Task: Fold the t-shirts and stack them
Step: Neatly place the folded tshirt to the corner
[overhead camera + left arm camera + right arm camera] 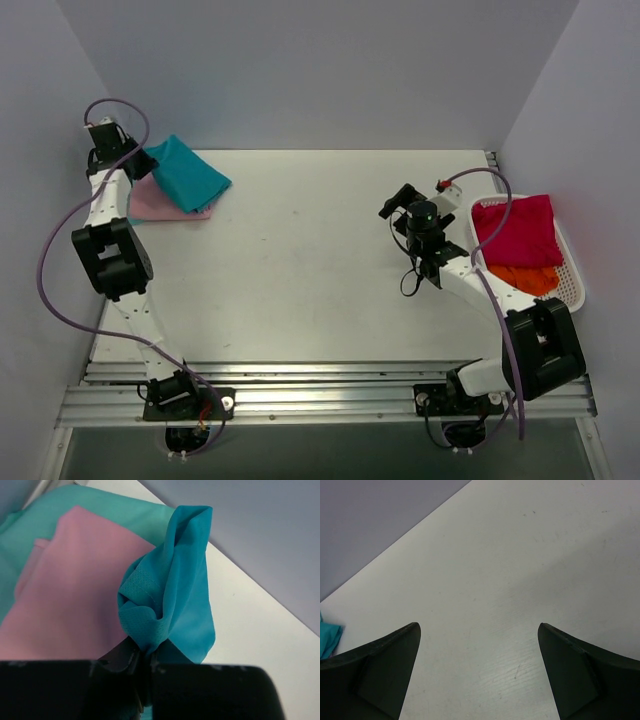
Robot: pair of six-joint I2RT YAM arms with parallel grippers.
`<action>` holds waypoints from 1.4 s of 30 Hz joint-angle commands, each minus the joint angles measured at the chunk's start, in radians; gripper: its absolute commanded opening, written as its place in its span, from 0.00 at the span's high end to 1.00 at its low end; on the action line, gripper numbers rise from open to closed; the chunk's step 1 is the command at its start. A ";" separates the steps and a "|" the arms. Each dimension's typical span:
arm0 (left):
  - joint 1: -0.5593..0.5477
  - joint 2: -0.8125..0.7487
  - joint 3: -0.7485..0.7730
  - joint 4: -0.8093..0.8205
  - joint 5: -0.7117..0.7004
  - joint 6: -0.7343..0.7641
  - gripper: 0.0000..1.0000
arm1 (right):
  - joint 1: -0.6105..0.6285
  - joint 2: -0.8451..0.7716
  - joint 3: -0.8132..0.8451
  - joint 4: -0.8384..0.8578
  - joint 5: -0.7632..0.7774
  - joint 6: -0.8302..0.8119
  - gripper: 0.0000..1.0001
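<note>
Top view: the left arm reaches to the far left corner of the table [300, 270], the right arm stands over its right half.

Left gripper [144, 656]: jaws closed tight on a bunched fold of the teal shirt [175, 590]. The cloth rises in a crumpled peak from the fingertips and hangs partly over the pink shirt [80, 595]. The pink shirt lies flat and folded on the mint shirt [115, 510], whose edge shows along the pink one's far side. In the top view the teal shirt overlaps the pink one's far right part, both at the far left of the table.

Right gripper [396, 202]: jaws spread wide, nothing between them. Its wrist view shows both dark fingers [385, 672] above bare tabletop, with a sliver of teal cloth at the left edge.

Basket [572, 275]: white, at the table's right edge, just beside the right arm. It holds the crimson shirt [518, 232] on the far side and the orange shirt [527, 279] nearer, partly under the crimson one.
</note>
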 commanded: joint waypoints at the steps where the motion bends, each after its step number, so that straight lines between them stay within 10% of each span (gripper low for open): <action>1: 0.024 -0.149 -0.052 0.076 -0.018 -0.028 0.98 | 0.004 0.034 0.038 0.046 -0.016 0.007 0.00; 6: 0.107 -0.162 -0.184 0.136 -0.014 -0.118 0.97 | 0.022 0.068 0.054 0.045 -0.019 0.007 0.00; 9: 0.136 -0.096 -0.184 0.113 -0.009 -0.163 0.65 | 0.027 0.066 0.054 0.040 -0.016 0.005 0.00; 10: 0.142 -0.076 -0.183 0.101 -0.017 -0.175 0.29 | 0.027 0.065 0.054 0.040 -0.016 0.004 0.00; 13: 0.160 -0.021 -0.198 0.090 -0.051 -0.223 0.04 | 0.027 0.063 0.054 0.036 -0.016 0.004 0.00; 20: 0.191 -0.102 -0.362 0.170 -0.142 -0.310 0.03 | 0.027 0.056 0.048 0.031 -0.009 0.002 0.00; 35: 0.000 -1.007 -0.847 0.351 -0.765 -0.099 0.05 | 0.161 0.068 0.097 0.036 0.060 -0.107 0.00; 42: -0.189 -1.303 -1.026 0.322 -0.617 -0.062 0.05 | 0.301 0.037 0.138 0.066 0.101 -0.185 0.00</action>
